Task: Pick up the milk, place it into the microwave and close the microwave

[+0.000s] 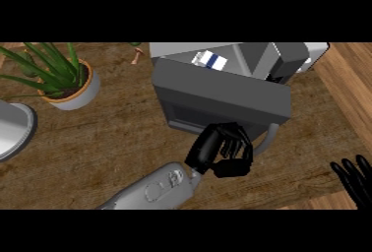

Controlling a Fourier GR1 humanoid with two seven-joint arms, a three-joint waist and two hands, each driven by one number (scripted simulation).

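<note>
Head view. The left hand [222, 150] extends on its grey forearm [156, 189] from the lower edge, angled up and to the right; its fingers are curled, with the fingertips against the lower edge of the microwave door [222, 96], gripping nothing. The door lies directly above the hand, swung partly across the opening. Beyond the door, farther from the hand, the microwave [240, 54] cavity holds the milk [209, 59], a white carton with a blue stripe; its long axis cannot be judged. The right hand [355, 176] rests at the right edge, fingers straight and pointing up. Left of the hand stand a potted plant [62, 78] and a metal rim [18, 130].
</note>
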